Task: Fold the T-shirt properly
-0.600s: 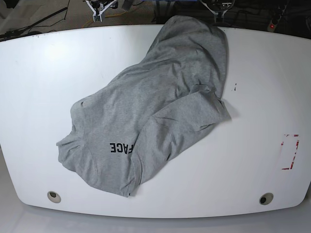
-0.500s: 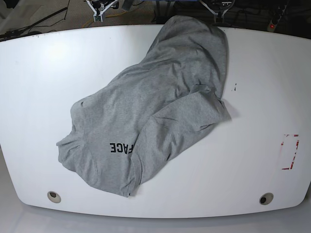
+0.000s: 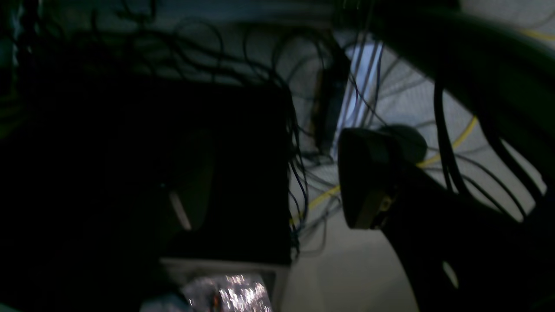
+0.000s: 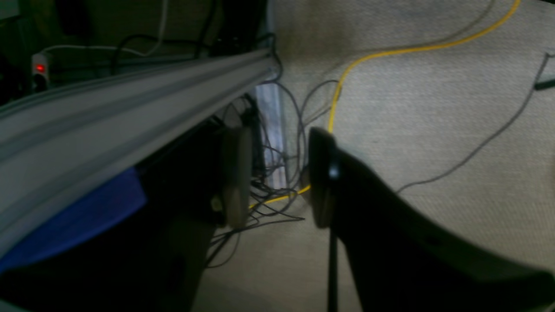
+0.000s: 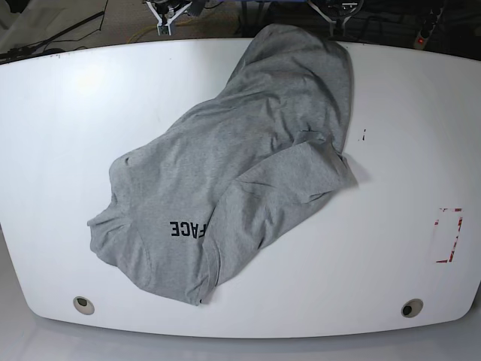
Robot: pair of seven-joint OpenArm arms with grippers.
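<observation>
Both sets of jaws stand parted and hold nothing — we see the left gripper (image 3: 264,182) over dark equipment and tangled cables, and the right gripper (image 4: 279,177) over carpet crossed by a yellow cable (image 4: 390,54). We find the T-shirt (image 5: 240,169) lying crumpled on the white table (image 5: 60,150), reaching from the table's far edge toward its near-left corner — the letters "FACE" (image 5: 188,229) show upside down.

One grey T-shirt (image 5: 225,180) lies on one white table (image 5: 60,150). The table has two round holes, one at lower left (image 5: 83,304) and one at lower right (image 5: 410,308), plus one red-marked rectangle (image 5: 449,235) at right.
</observation>
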